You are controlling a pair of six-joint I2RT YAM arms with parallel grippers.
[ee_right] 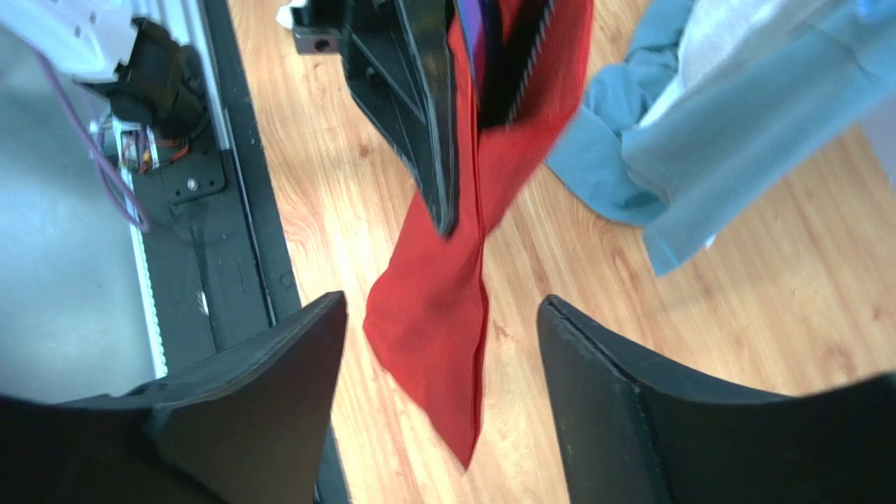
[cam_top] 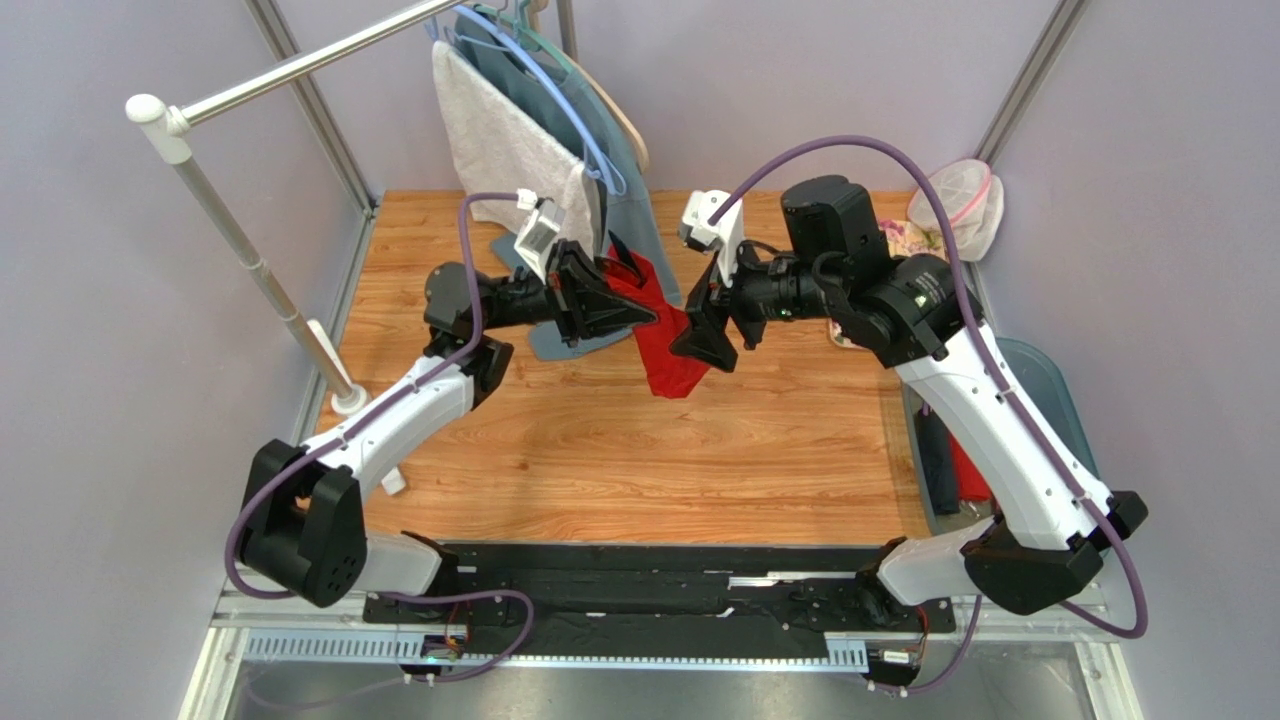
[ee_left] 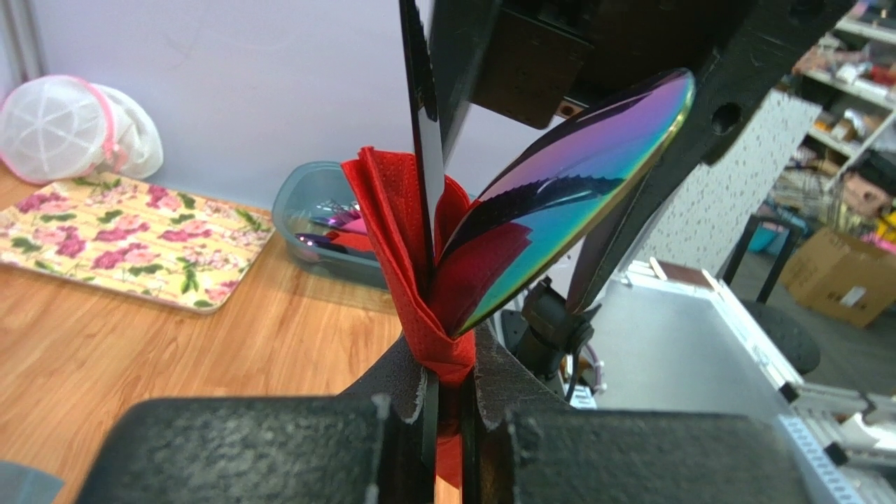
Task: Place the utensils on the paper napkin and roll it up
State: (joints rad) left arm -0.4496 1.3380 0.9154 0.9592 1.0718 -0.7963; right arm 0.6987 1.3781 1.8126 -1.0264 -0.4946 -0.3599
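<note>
My left gripper (cam_top: 643, 312) is shut on the red paper napkin (cam_top: 661, 353) and holds it above the table. In the left wrist view the napkin (ee_left: 405, 242) is bunched around the utensils, an iridescent spoon (ee_left: 573, 194) and a thin dark blade (ee_left: 421, 116), which stick up out of the shut gripper (ee_left: 450, 370). My right gripper (cam_top: 700, 342) is open, just right of the napkin and facing the left one. In the right wrist view the napkin's loose tail (ee_right: 436, 305) hangs between the open fingers (ee_right: 284, 368) without touching them.
A floral board (ee_left: 126, 236), a plastic container (ee_left: 316, 215) and a white mesh bag (ee_left: 74, 126) lie at the table's far right. A blue cloth (ee_right: 684, 137) lies behind the napkin. A clothes rail (cam_top: 241, 255) with hanging towels (cam_top: 504, 135) stands at the back left.
</note>
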